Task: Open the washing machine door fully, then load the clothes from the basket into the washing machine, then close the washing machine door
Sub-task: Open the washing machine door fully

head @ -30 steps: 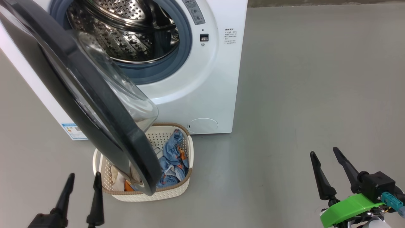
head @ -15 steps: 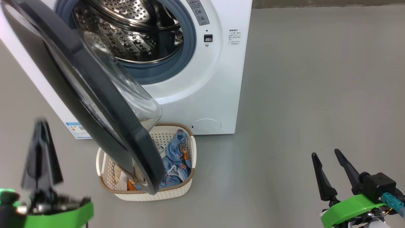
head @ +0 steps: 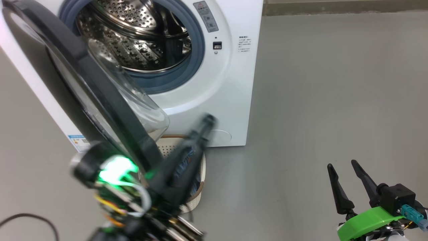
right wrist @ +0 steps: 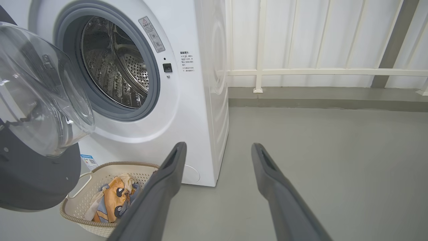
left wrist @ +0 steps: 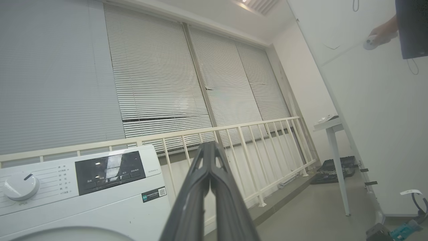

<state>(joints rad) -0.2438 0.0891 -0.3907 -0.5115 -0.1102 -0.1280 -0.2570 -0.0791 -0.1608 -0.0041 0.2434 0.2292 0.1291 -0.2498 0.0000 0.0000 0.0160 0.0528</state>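
Opening the round black-rimmed glass washing machine door (head: 110,108) fully seems the step in hand: it stands half open over the cream perforated basket (right wrist: 78,217), hiding the orange and blue clothes (right wrist: 113,197) from above. The left gripper (head: 206,121), closed and empty, is just right of it and should push it leftward. The right gripper (head: 341,164) hangs open, well apart; a dark cable (head: 30,215) lies near left.

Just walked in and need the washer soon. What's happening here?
A robot is set to load the washing machine. The washing machine door hangs partly open over the basket, where the clothes lie. Its left gripper, jaws shut and empty, is raised near the door; the right gripper waits low, jaws open.
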